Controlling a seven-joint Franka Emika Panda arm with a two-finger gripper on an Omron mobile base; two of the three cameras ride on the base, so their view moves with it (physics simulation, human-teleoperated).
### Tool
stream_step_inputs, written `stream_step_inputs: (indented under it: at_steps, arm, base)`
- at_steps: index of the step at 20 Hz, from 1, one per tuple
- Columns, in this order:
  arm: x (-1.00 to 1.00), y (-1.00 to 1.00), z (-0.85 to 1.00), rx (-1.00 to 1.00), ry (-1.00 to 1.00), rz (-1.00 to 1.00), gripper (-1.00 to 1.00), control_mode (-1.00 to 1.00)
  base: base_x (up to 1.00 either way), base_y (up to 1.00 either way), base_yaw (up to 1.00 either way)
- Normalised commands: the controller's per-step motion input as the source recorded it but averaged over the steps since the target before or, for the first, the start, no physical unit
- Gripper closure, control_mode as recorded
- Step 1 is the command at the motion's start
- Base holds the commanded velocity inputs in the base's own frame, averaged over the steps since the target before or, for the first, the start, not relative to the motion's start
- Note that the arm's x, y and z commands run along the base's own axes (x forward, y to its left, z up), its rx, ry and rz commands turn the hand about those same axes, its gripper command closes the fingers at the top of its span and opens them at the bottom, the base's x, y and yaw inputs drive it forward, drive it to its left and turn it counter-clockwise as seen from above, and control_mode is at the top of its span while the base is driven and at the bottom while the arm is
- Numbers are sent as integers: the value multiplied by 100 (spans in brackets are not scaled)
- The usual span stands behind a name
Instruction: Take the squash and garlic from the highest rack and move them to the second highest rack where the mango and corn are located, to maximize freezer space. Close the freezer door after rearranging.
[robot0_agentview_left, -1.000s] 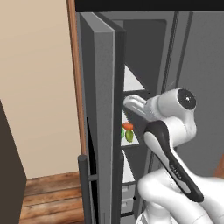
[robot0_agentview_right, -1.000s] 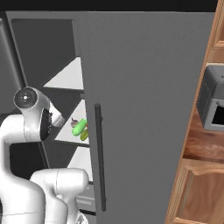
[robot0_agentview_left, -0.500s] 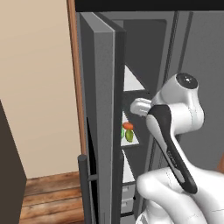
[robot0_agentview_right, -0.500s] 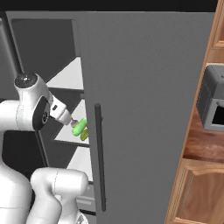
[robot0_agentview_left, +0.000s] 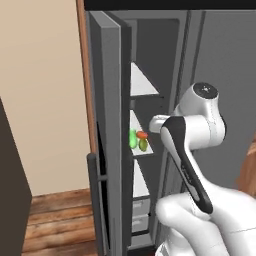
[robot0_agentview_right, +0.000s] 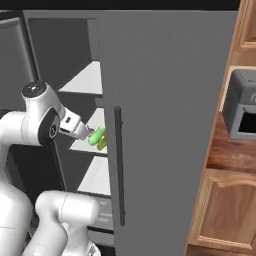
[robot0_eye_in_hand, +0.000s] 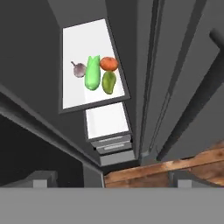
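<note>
All four foods, the garlic (robot0_eye_in_hand: 78, 69) included, share the second rack (robot0_eye_in_hand: 74, 100), so the hand (robot0_agentview_right: 89, 133), its opening unreadable, has only the freezer door (robot0_agentview_left: 111, 125) left.

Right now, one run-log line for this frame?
phase: items regrouped | shelf: garlic, squash, mango, corn together | hand: clear of items, grip unclear | freezer door: open

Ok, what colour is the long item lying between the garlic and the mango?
Light green: the squash, clearest in the hand view.
</note>
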Motion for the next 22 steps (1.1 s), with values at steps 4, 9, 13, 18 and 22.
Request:
stream_step_inputs:
  at_steps: [4,9,13,18,22]
  arm:
    - [0,0,0,0,0,0,-100,100]
    - [-15,10,4,-4,-5,0,-100,-100]
    - [-53,94,48,-33,-32,0,-100,-100]
    - [-15,100,40,-38,-22,0,-100,-100]
    - [15,100,15,-28,-18,-2,-100,-100]
  base:
    - [-100,0,0]
    - [-42,2,0]
    - [0,0,0]
    - [0,0,0]
    - [0,0,0]
